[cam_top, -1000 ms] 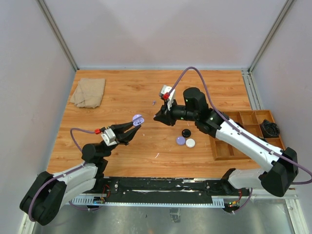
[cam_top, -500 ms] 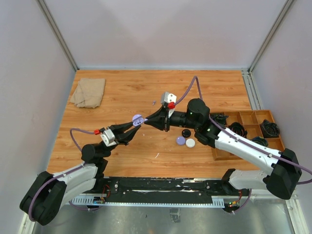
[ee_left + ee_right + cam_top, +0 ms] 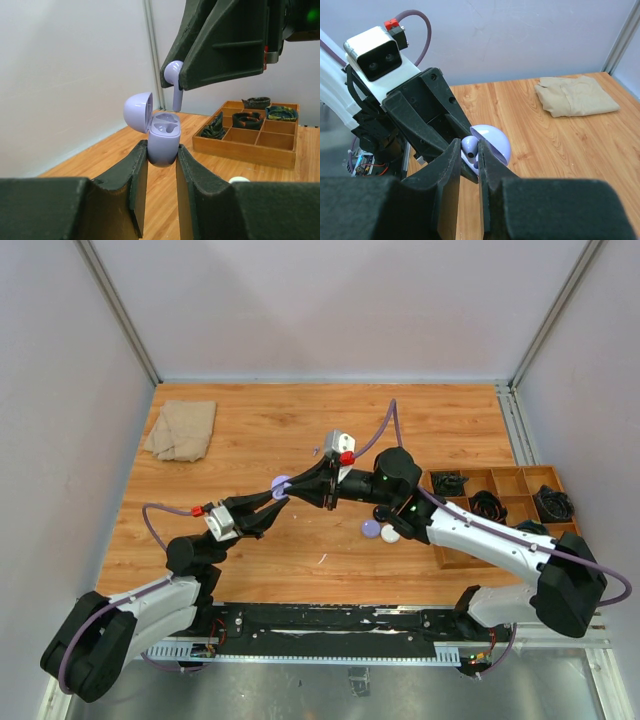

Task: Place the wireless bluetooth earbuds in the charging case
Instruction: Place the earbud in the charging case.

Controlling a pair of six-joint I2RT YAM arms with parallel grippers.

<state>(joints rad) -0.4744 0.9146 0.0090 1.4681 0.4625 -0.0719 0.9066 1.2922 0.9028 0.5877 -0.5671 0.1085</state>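
A pale purple charging case is pinched upright between the fingertips of my left gripper, with its lid flipped open. My right gripper is shut on a pale purple earbud. In the left wrist view this earbud hangs just above the open case with its stem pointing down, clear of the case. From above, the case is held over the middle of the table, where the left gripper and right gripper meet tip to tip.
A purple round case and a white round case lie on the table under the right arm. A wooden compartment tray with dark bundles stands at the right edge. A beige cloth lies at the back left.
The right arm has swung left and stretched out, bringing the earbud from well right of the case to just above its open top. The left arm has stayed nearly still.
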